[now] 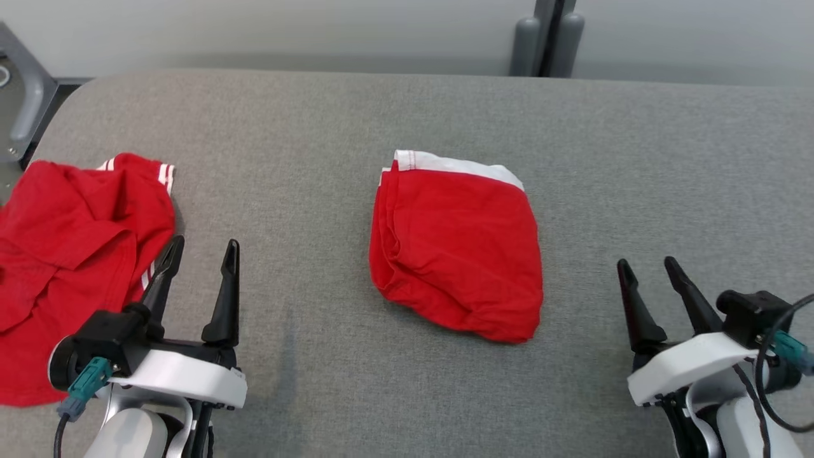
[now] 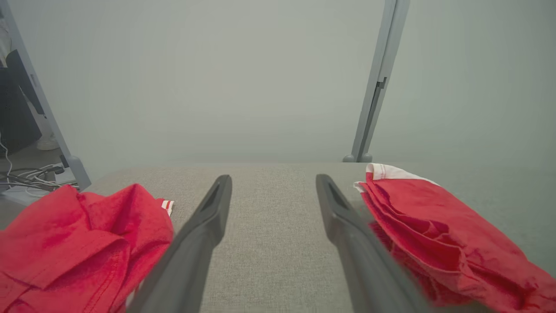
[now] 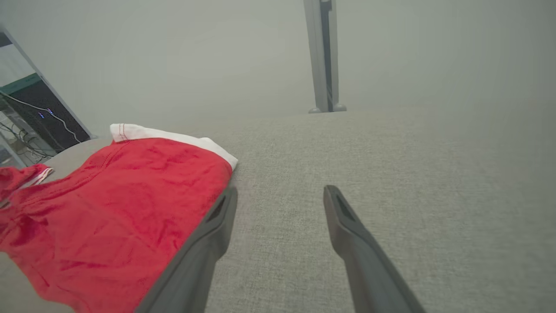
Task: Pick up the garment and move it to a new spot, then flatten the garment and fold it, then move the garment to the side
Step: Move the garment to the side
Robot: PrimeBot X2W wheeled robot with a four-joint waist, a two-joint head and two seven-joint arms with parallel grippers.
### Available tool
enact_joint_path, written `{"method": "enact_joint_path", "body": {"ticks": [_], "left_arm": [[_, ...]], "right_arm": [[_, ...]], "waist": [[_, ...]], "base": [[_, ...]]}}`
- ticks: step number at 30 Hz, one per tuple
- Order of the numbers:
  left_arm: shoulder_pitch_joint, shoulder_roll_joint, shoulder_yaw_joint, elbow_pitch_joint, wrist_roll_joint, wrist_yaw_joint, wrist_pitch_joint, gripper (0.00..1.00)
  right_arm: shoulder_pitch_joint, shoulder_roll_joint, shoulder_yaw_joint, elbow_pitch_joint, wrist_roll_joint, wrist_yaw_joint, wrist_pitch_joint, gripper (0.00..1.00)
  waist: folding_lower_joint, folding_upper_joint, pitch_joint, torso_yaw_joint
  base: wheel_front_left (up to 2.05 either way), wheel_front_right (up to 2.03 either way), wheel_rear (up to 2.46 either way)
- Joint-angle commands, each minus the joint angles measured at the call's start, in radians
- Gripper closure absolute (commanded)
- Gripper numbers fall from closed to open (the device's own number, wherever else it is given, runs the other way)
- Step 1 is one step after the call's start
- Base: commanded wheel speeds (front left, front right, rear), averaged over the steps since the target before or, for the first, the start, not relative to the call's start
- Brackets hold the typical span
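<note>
A red garment [image 1: 455, 248] with a white band lies folded into a compact bundle at the middle of the grey cloth-covered table [image 1: 305, 121]. My left wrist view has it [image 2: 438, 230] to the right of the fingers, and my right wrist view has it [image 3: 121, 208] to the left. Another red garment [image 1: 70, 254] with white stripes lies crumpled at the table's left edge [image 2: 74, 243]. My left gripper [image 1: 205, 242] stands open just right of that crumpled one, nothing between its fingers [image 2: 273, 178]. My right gripper [image 1: 647, 263] is open over bare table, right of the folded bundle [image 3: 281, 190].
Beyond the table's far edge rises a grey post [image 1: 547, 38] against a pale wall. A metal frame [image 1: 22, 95] stands past the table's rounded left corner, with cables [image 2: 30, 178] on the floor there. Bare cloth stretches on the right half of the table.
</note>
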Motion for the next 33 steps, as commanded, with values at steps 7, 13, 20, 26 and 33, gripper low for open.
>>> {"method": "enact_joint_path", "body": {"ticks": [7,13,20,26,33], "left_arm": [[-0.067,-0.031,-0.013,0.043,0.001,-0.025,-0.027,0.0],[-0.089,-0.044,-0.01,0.072,0.007,-0.037,-0.04,0.0],[-0.1,-0.052,-0.001,0.084,0.014,-0.041,-0.045,0.0],[-0.105,-0.06,0.004,0.089,0.023,-0.046,-0.049,0.0],[-0.09,-0.054,0.015,0.079,0.031,-0.049,-0.05,0.0]], "right_arm": [[-0.133,0.008,0.112,0.188,0.066,0.001,0.025,0.0],[-0.197,0.009,0.219,0.298,0.137,0.001,0.111,0.0],[-0.226,-0.015,0.309,0.345,0.226,0.002,0.202,0.54],[-0.248,-0.05,0.329,0.328,0.268,0.0,0.203,1.0],[-0.253,-0.112,0.338,0.258,0.289,0.0,0.201,1.0]], "waist": [[0.0,-0.0001,0.097,0.082],[0.0,-0.0001,0.113,0.095],[0.0,-0.0001,0.117,0.09],[0.0,-0.0001,0.116,0.078],[0.0,-0.0001,0.103,0.031]], "base": [[0.0,0.0,0.0],[0.0,0.0,0.0],[0.0,0.0,0.0],[0.0,0.0,0.0],[0.0,0.0,0.0]]}}
